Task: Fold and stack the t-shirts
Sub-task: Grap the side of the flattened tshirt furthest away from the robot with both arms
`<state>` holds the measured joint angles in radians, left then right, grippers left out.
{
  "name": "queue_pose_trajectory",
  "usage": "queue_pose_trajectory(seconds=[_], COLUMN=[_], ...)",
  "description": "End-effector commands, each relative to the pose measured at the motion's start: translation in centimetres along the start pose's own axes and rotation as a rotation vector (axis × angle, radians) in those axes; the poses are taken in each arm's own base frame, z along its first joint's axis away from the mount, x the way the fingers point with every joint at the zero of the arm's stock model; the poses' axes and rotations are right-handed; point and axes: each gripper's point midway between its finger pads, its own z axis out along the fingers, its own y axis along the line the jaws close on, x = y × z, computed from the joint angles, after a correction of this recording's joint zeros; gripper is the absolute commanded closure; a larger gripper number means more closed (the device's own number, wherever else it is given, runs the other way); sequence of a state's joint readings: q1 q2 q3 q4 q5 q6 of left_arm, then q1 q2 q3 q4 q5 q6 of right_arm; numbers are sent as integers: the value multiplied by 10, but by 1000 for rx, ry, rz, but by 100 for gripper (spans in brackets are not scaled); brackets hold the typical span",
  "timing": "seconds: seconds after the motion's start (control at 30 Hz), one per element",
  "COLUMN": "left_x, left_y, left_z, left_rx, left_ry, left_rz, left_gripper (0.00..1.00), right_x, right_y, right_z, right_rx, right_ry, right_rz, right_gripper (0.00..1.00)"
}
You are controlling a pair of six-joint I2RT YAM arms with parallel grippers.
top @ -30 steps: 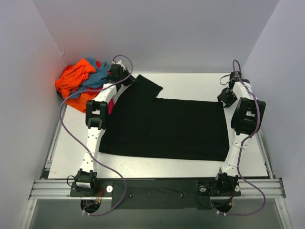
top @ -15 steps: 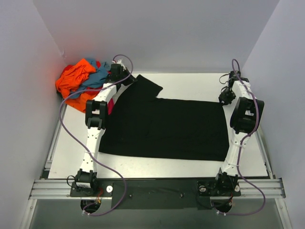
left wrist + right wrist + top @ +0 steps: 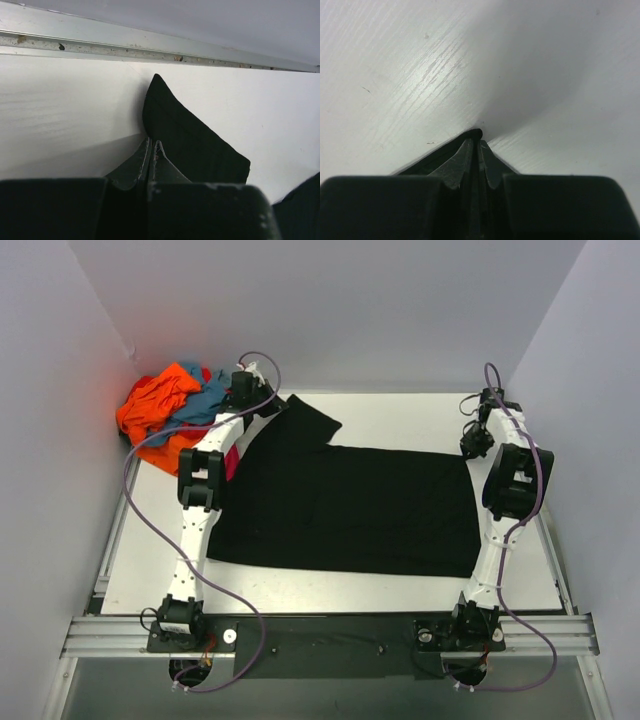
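A black t-shirt (image 3: 350, 505) lies spread flat across the middle of the white table (image 3: 400, 415), one sleeve (image 3: 305, 420) pointing to the back left. My left gripper (image 3: 264, 406) is at the shirt's back left edge beside that sleeve. In the left wrist view its fingers (image 3: 151, 152) are pressed together at the black cloth, with the sleeve (image 3: 192, 137) lying ahead. My right gripper (image 3: 470, 447) is at the shirt's back right corner. In the right wrist view it (image 3: 477, 142) is shut with a bit of black cloth (image 3: 476, 133) showing at the tips.
A pile of orange, blue and red shirts (image 3: 165, 410) sits in the back left corner, just left of the left arm. Grey walls close in the back and both sides. A metal rail (image 3: 330, 630) runs along the near edge.
My right gripper has closed at the shirt's back right corner. The left gripper and the shirt look almost unmoved.
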<state>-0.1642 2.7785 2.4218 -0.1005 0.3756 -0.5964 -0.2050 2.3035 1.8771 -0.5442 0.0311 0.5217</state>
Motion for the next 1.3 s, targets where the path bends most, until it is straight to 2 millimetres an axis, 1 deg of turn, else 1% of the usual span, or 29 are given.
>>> queue_pose_trajectory(seconds=[0.0,0.13,0.27,0.3,0.37,0.4,0.43,0.47,0.5,0.53,0.57,0.6,0.63,0.67,0.7,0.8,0.83,0.87,0.9,0.93,1.0,1.03,1.07,1.1,1.13,1.17,1.2,1.23,1.27], left_x=[-69,-73,-77,-76,-79,-79,-80,-77,-69,-76,-72,-78,-69,-74,-71,-65,-62,-66,-60,-63,-58,-58,-56,-53,-48,-54,-51,-56,-53], left_y=[-69,-85,-101,-101,-109,-111,-114,-115,-109,-119,-117,-126,-120,-129,-130,-132,-133,-137,-136,-139,-142,-145,-144,-147,-140,-147,-143,-148,-146], left_z=[-39,-48,-60,-62,-72,-79,-83,-90,-93,-105,-106,-117,-118,-128,-136,-150,-158,-164,-171,-177,-188,-197,-200,-208,-210,-221,-225,-235,-239], left_rx=[118,135,150,144,136,123,120,107,92,93,92,96,87,92,91,87,87,91,83,83,71,70,60,56,35,37,23,20,5], left_ry=[-131,-136,-140,-136,-145,-147,-154,-150,-135,-154,-163,-185,-173,-193,-195,-203,-207,-230,-227,-245,-253,-262,-270,-275,-274,-300,-305,-329,-327], left_rz=[114,131,145,155,185,195,209,216,218,230,245,263,263,276,278,279,282,290,291,305,321,324,331,334,332,334,335,344,359], left_gripper=[100,100,100,100,100,100,100,100,100,100,100,100,100,100,100,100,100,100,100,100,100,100,100,100,100,100,100,100,100], right_x=[-6,-1,1,3,6,9,7,11,11,14,13,18,16,19,20,23,23,24,24,26,27,28,30,32,31,33,33,34,34], right_y=[1,3,-2,-3,-5,-7,-9,-13,-13,-16,-17,-19,-19,-20,-21,-27,-30,-32,-35,-37,-43,-45,-48,-50,-52,-53,-54,-56,-58], right_z=[-34,-43,-53,-56,-62,-63,-68,-68,-72,-72,-76,-77,-82,-86,-88,-99,-100,-105,-106,-110,-114,-116,-118,-118,-121,-122,-124,-125,-125], right_rx=[4,-19,-17,-19,-23,-19,-18,-14,-19,-17,-25,-23,-32,-36,-37,-40,-39,-40,-39,-40,-39,-38,-29,-24,-21,-21,-19,-17,-14], right_ry=[-28,-20,-26,-23,-24,-20,-30,-21,-25,-17,-21,-12,-20,-20,-19,-28,-29,-34,-36,-39,-43,-45,-49,-48,-56,-55,-61,-62,-64], right_rz=[-30,-33,-31,-30,-26,-27,-23,-20,-14,-13,-6,-7,-2,-2,2,19,30,37,49,52,69,78,87,92,99,99,102,105,108], right_gripper=[100,100,100,100,100,100,100,100,100,100,100,100,100,100,100,100,100,100,100,100,100,100,100,100,100,100,100,100,100])
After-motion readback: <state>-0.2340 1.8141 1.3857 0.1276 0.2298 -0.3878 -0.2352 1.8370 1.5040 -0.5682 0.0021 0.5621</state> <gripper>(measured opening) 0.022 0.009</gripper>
